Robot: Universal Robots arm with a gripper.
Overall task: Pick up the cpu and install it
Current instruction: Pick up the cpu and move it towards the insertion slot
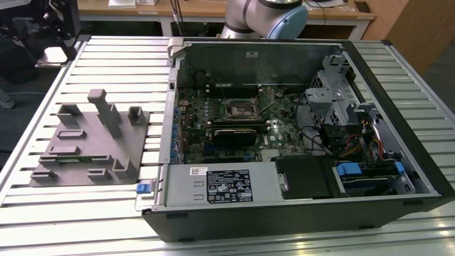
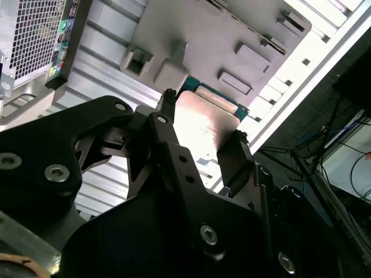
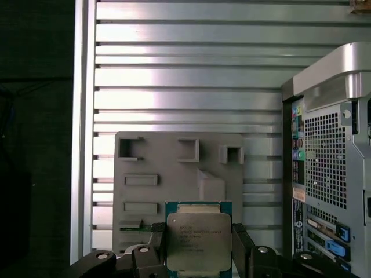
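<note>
A workshop or lab: slatted aluminium bench [image 1: 85, 213], opened computer case [image 1: 299, 213], wooden desks [image 1: 199, 9] behind

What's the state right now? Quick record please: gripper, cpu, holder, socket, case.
gripper: shut on the cpu, fingers on two opposite edges
cpu: held in the gripper, silvery top facing the first wrist view, apart from the holder
holder: grey plastic, flat on the slatted table, at the exterior view's left of the case
socket: black square with metal frame, mid-motherboard, looks empty
case: lying on its side, open, board exposed
</note>
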